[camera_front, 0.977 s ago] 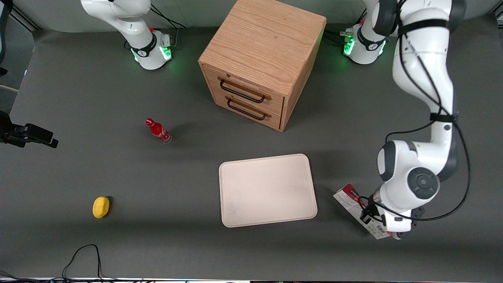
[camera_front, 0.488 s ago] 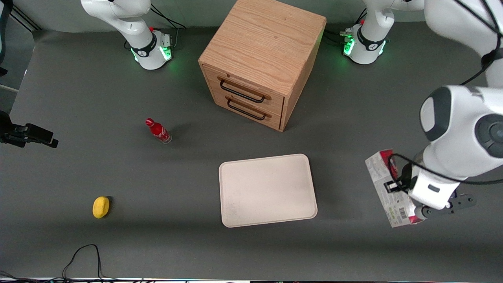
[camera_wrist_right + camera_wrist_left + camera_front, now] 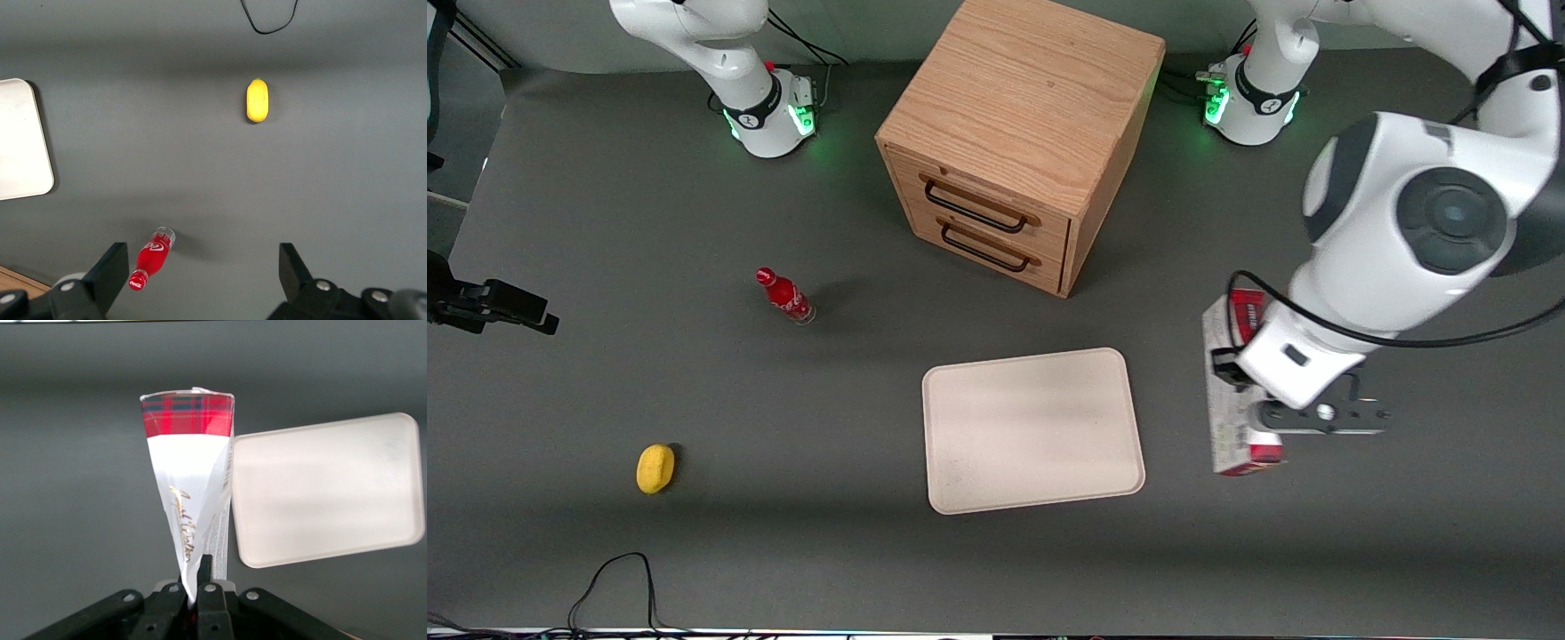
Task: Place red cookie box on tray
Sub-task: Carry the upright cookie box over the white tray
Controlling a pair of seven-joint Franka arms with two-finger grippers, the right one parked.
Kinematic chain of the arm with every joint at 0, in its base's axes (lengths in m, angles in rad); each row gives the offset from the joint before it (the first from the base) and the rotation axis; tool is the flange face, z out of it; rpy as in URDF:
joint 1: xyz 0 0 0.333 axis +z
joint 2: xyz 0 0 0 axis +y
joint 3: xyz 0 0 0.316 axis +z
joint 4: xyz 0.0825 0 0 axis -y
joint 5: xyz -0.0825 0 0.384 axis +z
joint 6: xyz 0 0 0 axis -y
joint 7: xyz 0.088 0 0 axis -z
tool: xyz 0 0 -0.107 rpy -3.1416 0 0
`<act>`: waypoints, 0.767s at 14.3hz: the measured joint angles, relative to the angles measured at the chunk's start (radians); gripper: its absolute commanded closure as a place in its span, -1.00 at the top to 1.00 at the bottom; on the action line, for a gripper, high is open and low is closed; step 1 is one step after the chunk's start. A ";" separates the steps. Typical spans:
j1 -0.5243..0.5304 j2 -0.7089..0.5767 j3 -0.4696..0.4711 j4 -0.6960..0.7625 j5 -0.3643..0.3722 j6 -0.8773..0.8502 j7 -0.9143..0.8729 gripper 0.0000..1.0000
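Presently, item list for the bench:

Claw: the claw hangs above the bench, just beside the tray on the working arm's side; its fingers are clenched on the carton near the middle of its length, the wall pinched between them.

Red cookie box: the red cookie box is held off the bench, its long axis running roughly parallel to the tray's short edge. The wrist view shows the tartan-red end pointing away from the claw, white panels with gold script below it.

Tray: the tray is cream-white with nothing on it, lying toward the bench's front edge, in front of the cabinet.

Box to tray: near but apart in the front view, with a strip of bare bench between them; not yet over the rim.

Other stock: wooden drawer cabinet near the bench's back edge, both drawers closed; small red bottle and a yellow object toward the parked arm's end.

Done: pick-up looks complete, the box being lifted and secure in the grip.

Left: by my judgement, carry the box sideways over the tray, lower it flat inside the rim, release.

Progress: roughly halfway.
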 measured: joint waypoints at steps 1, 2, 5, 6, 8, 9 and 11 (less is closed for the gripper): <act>-0.010 0.011 -0.017 0.000 0.001 0.011 -0.001 -1.00; -0.019 0.022 -0.029 0.000 0.001 0.025 -0.010 -1.00; -0.043 0.072 -0.059 0.000 0.022 0.073 -0.091 -1.00; -0.053 0.096 -0.068 0.000 0.038 0.090 -0.113 -1.00; -0.081 0.166 -0.081 -0.004 0.074 0.141 -0.189 -1.00; -0.095 0.199 -0.084 -0.007 0.104 0.167 -0.217 -1.00; -0.118 0.264 -0.087 -0.023 0.151 0.224 -0.266 -1.00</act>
